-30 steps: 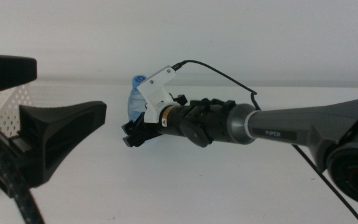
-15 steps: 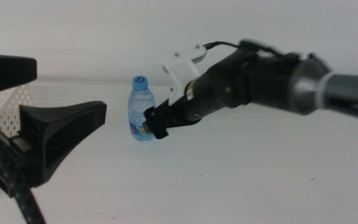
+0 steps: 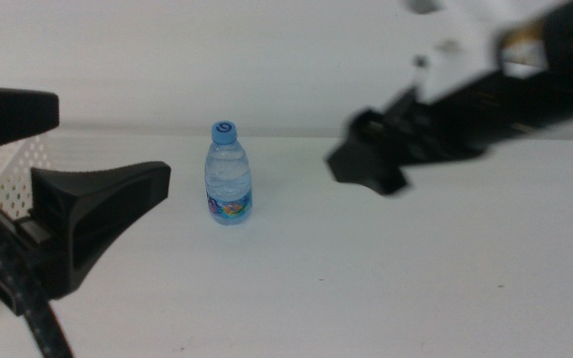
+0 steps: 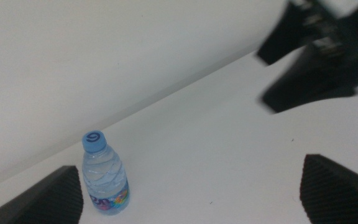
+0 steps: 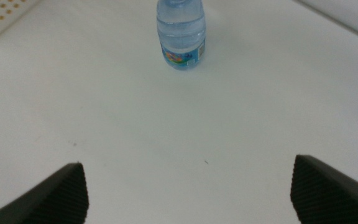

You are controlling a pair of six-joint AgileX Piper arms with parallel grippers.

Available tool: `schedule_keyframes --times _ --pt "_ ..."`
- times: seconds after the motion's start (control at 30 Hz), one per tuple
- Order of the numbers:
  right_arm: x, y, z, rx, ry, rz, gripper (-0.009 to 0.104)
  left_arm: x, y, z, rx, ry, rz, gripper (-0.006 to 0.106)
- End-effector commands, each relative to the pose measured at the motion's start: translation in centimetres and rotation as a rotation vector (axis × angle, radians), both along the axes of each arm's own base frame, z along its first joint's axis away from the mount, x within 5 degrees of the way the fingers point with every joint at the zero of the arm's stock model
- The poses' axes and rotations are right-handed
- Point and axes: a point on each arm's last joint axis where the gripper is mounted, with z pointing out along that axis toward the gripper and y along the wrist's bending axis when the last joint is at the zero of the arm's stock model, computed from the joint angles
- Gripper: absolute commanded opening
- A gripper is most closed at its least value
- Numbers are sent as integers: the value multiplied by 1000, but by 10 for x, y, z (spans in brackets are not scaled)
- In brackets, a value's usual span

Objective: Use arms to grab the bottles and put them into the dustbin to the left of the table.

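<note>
The small clear blue-capped water bottle [image 3: 228,175] stands upright on the white tabletop [image 3: 296,278] — apart from both grippers. The left gripper [image 3: 88,174], jaws spread, sits beside it, nearer the white perforated basket [image 3: 8,174]; best to straddle its waist squarely. The right gripper [image 3: 371,164], also spread, hangs well off — empty.

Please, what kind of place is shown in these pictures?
Probably a robot test bench in a lab, not a home. A plain white table against a bare white wall holds one small water bottle, with a perforated white basket at the left, and two robot grippers, left and right, both open.
</note>
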Motion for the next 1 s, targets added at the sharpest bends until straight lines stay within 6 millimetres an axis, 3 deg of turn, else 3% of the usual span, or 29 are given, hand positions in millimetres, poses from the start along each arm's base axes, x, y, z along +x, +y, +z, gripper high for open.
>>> schedule_keyframes --times 0.0,0.17,0.37,0.97 --pt "-22 -20 2 0 -43 23 86 -2 0 -1 -3 1 -8 94" --pt "-60 -53 5 56 -145 41 86 -2 0 -1 -3 1 -8 94" --pt "-83 -73 2 77 -175 42 86 -2 0 -1 -3 1 -8 94" --pt "-91 -80 2 100 -210 41 86 -2 0 0 -1 -2 -7 94"
